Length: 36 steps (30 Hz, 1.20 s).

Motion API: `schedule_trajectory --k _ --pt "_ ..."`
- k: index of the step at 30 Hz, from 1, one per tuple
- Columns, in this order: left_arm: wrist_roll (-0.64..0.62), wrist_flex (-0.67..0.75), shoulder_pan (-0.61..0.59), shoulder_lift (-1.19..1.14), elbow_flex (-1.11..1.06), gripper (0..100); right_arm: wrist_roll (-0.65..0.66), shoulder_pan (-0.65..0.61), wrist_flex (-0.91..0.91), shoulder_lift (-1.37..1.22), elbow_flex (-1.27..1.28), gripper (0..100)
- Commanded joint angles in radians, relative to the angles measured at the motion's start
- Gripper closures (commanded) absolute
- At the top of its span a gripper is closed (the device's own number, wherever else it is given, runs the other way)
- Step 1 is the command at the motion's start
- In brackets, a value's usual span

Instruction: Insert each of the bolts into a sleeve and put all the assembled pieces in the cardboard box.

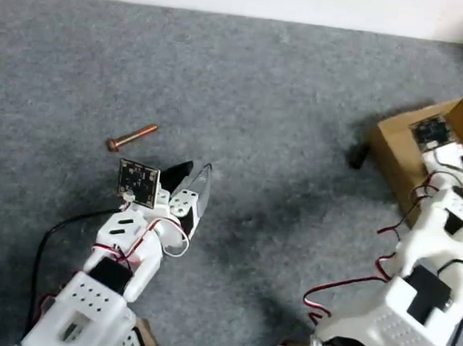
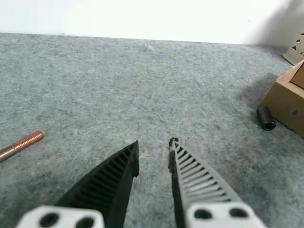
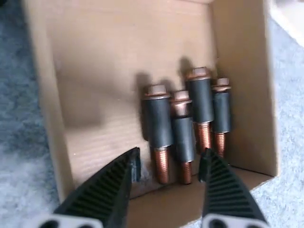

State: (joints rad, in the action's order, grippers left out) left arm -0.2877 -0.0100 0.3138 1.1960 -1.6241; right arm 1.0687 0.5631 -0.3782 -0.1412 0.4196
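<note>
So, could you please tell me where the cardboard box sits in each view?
High view: cardboard box at the right, under the right arm.
Left wrist view: far off, beside the loose black sleeve.
Right wrist view: under the right gripper, holding four sleeved bolts.
Shared landmark: that sleeve beside the box.

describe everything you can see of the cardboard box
The cardboard box is a plain brown, open-topped carton resting on the grey carpeted table under the right arm. Four sleeved bolts lie side by side on its floor near one wall; the rest of the floor is bare. The right hand hangs open over it, without visible contact. A loose dark sleeve lies just outside one wall.
</note>
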Motion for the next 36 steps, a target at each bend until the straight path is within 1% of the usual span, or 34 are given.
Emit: schedule_trajectory --k 1,5,8,11,16,22,32,36 --pt "0.011 0.02 -0.002 -0.012 0.008 89 -0.025 -0.053 0.01 0.021 0.018 81.4" --pt "0.011 0.02 -0.005 -0.012 0.008 89 -0.153 -0.087 0.01 0.022 0.015 81.4" --pt "0.011 0.015 -0.001 -0.012 0.008 89 -0.226 -0.108 0.004 0.022 0.012 81.4" --pt "0.011 0.015 -0.001 -0.012 0.008 89 -0.299 -0.133 -0.107 0.024 -0.007 81.5" --pt "0.011 0.015 -0.001 -0.012 0.008 89 -0.408 -0.17 -0.28 0.059 -0.14 81.5" --pt "0.011 0.014 -0.001 -0.012 0.008 89 -0.47 -0.179 -0.372 0.105 -0.222 81.5" --pt "0.011 0.014 -0.007 -0.012 0.01 89 -0.611 -0.183 -0.498 0.179 -0.315 81.5" --pt "0.011 0.014 -0.012 -0.012 0.015 89 -0.646 -0.229 -0.582 0.199 -0.344 81.5"
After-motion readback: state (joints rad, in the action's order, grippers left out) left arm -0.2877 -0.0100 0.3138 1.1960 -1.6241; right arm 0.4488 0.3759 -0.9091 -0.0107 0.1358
